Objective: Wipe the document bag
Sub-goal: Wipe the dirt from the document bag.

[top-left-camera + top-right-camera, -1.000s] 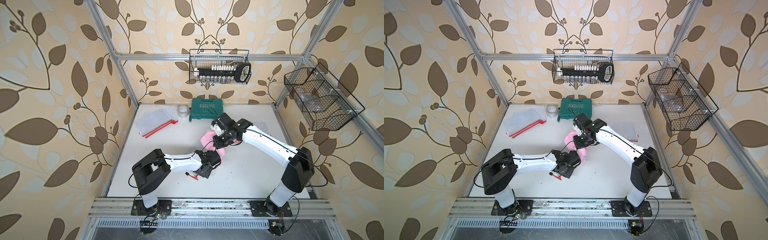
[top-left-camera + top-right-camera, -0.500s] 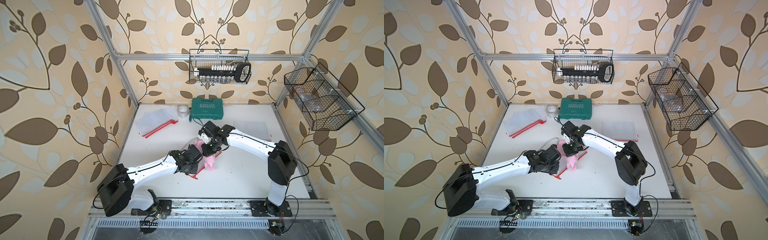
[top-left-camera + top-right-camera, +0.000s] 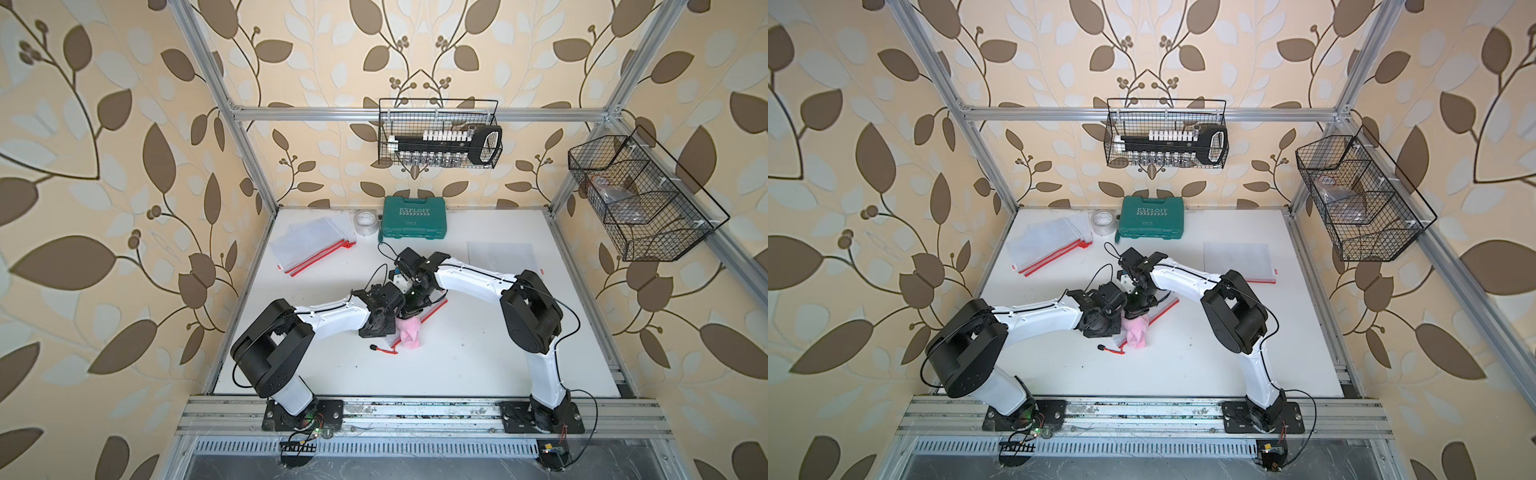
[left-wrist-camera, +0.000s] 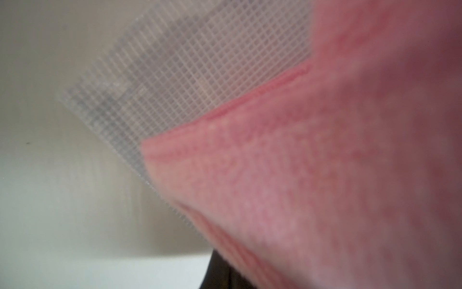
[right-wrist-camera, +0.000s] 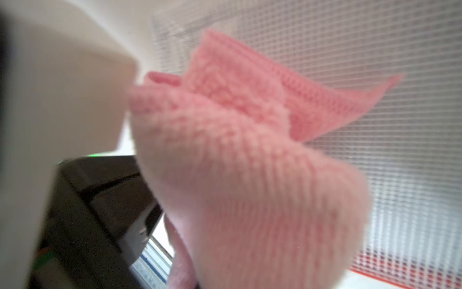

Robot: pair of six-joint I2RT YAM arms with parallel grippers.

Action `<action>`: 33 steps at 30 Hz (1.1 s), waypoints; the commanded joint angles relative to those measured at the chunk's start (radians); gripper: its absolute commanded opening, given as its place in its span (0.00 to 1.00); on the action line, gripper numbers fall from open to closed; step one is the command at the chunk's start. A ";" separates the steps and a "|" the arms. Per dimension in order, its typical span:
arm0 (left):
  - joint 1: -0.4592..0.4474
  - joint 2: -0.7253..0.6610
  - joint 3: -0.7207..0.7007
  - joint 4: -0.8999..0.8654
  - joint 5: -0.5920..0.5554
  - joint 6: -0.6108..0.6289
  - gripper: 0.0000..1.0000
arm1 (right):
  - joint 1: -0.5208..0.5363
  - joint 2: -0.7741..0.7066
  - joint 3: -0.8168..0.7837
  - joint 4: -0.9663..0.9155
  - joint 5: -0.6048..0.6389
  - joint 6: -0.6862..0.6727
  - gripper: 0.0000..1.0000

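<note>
The document bag is clear mesh with a red zip edge and lies flat mid-table, largely under both arms in both top views. A pink cloth rests bunched on its near end. My right gripper is shut on the cloth, which spreads over the mesh. My left gripper sits low beside the cloth, jaws shut. The cloth covers those jaws in the left wrist view, hiding what they pinch. The bag's corner shows behind it.
A black and red zip cord trails off the bag's near end. A stack of similar bags lies back left, one more bag back right. A tape roll and green tool case stand at the back. Wire baskets hang on the walls.
My right gripper has dragged the pink cloth along the bag toward the front left. My left gripper has shifted beside it and its jaws have closed.
</note>
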 commanded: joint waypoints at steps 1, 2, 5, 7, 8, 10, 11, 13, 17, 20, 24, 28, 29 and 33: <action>0.020 0.091 -0.047 -0.063 -0.005 -0.029 0.00 | -0.107 -0.045 -0.050 -0.045 0.223 0.040 0.00; 0.020 0.093 -0.054 -0.065 -0.003 -0.025 0.00 | -0.137 -0.063 -0.057 -0.051 0.287 0.048 0.00; 0.020 0.077 -0.086 -0.063 0.003 -0.021 0.00 | -0.209 -0.121 -0.064 -0.052 0.451 0.044 0.00; 0.020 0.060 -0.098 -0.069 0.003 -0.015 0.00 | -0.202 -0.135 -0.038 -0.052 0.450 -0.010 0.00; 0.019 0.050 -0.100 -0.073 0.000 -0.011 0.00 | -0.180 -0.128 -0.008 -0.064 0.427 -0.038 0.00; 0.020 0.020 -0.109 -0.069 -0.006 -0.009 0.00 | -0.097 -0.093 0.082 -0.113 0.337 -0.110 0.00; 0.019 0.013 -0.109 -0.068 -0.007 -0.005 0.00 | -0.057 -0.072 0.112 -0.125 0.268 -0.133 0.00; 0.020 0.010 -0.096 -0.069 -0.006 0.002 0.00 | 0.013 -0.017 0.169 -0.134 0.111 -0.149 0.00; 0.020 -0.006 -0.079 -0.078 -0.015 0.010 0.00 | 0.055 0.110 0.199 -0.033 -0.035 -0.068 0.00; 0.021 -0.026 -0.085 -0.090 -0.028 0.013 0.00 | 0.005 0.166 0.186 0.016 -0.059 -0.008 0.00; 0.022 -0.038 -0.113 -0.091 -0.028 0.022 0.00 | -0.117 0.125 0.098 0.031 0.081 0.031 0.00; 0.031 -0.034 -0.127 -0.090 -0.023 0.038 0.00 | -0.196 0.016 0.033 -0.004 0.304 0.023 0.00; 0.036 -0.036 -0.131 -0.086 -0.015 0.042 0.00 | -0.200 -0.007 0.030 -0.022 0.364 0.014 0.00; 0.045 -0.037 -0.118 -0.093 -0.014 0.055 0.00 | -0.178 -0.064 0.041 -0.056 0.456 -0.025 0.00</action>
